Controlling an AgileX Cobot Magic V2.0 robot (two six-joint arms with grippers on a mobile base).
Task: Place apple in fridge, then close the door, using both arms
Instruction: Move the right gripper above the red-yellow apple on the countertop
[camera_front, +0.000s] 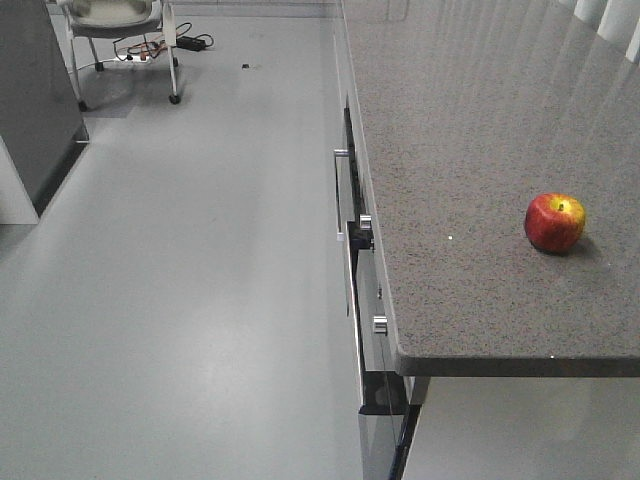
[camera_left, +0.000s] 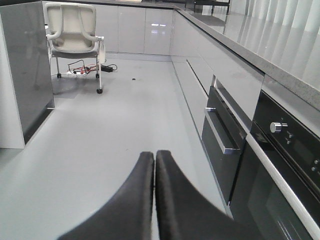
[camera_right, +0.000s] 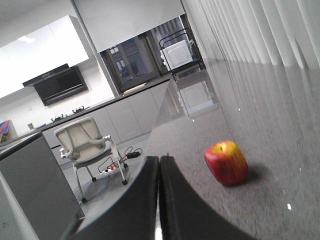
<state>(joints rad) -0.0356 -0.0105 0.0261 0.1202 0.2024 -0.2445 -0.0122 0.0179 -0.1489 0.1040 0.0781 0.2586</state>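
Round red-yellow apple (camera_front: 555, 222) sits mid-right on speckled grey counter (camera_front: 450, 130), inside its edge; left tool (camera_left: 154, 155) and right tool (camera_right: 159, 159) (both black) pressed together.

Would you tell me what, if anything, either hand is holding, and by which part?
Nothing: the left hand and right hand are shut empty; the round red-yellow apple sits on the speckled grey counter.

Speckled grey counter (camera_front: 480, 150), white chair (camera_left: 72, 27), built-in oven (camera_left: 287, 160); tangled floor cables (camera_left: 84, 70)
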